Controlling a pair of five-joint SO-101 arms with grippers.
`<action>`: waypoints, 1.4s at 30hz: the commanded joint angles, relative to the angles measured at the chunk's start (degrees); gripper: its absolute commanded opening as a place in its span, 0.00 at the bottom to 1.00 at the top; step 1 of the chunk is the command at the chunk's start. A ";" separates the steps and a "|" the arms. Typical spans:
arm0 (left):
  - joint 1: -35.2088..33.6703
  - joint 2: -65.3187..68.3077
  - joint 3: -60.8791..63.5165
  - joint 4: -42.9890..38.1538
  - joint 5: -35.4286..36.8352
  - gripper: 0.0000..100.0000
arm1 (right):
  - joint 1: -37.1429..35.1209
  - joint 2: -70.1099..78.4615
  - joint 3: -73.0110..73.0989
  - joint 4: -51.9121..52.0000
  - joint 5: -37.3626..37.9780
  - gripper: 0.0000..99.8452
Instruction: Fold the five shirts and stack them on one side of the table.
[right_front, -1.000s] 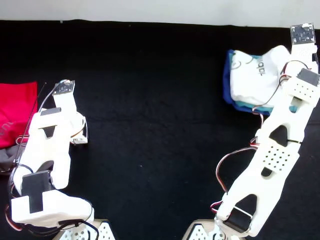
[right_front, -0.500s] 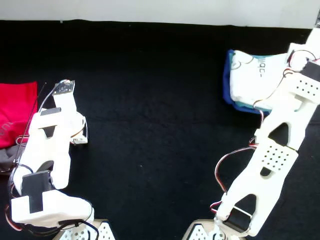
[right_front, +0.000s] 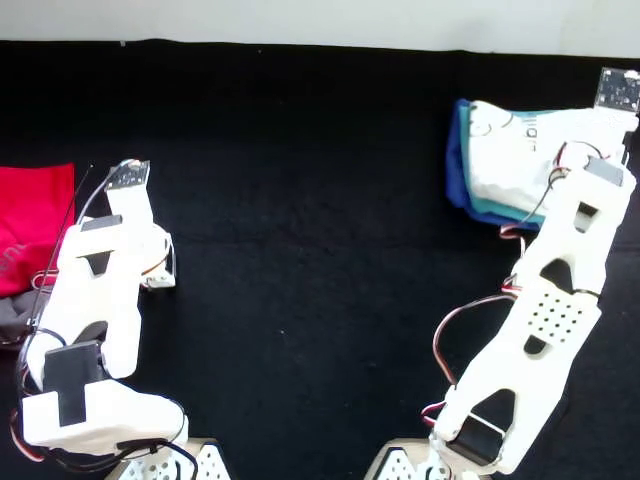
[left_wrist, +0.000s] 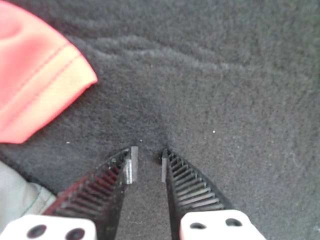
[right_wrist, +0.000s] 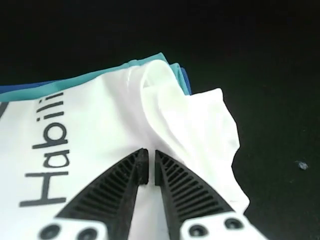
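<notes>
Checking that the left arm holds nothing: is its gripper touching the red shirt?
Apart. The left wrist view shows a strip of bare black table cover between the left gripper and the red shirt.

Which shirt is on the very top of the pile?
The white shirt with black letters is on top. The teal shirt and the blue shirt only peek out as edges underneath it.
</notes>
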 joint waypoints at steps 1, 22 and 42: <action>-0.40 0.13 0.31 -1.23 0.62 0.10 | 0.84 -4.88 -1.19 -1.63 0.35 0.04; -0.40 0.13 0.31 -1.23 0.62 0.10 | -1.80 -4.88 -49.89 39.43 -13.71 0.13; -0.40 0.13 0.31 -1.23 0.62 0.10 | -8.92 -29.85 -46.90 61.93 -13.71 0.13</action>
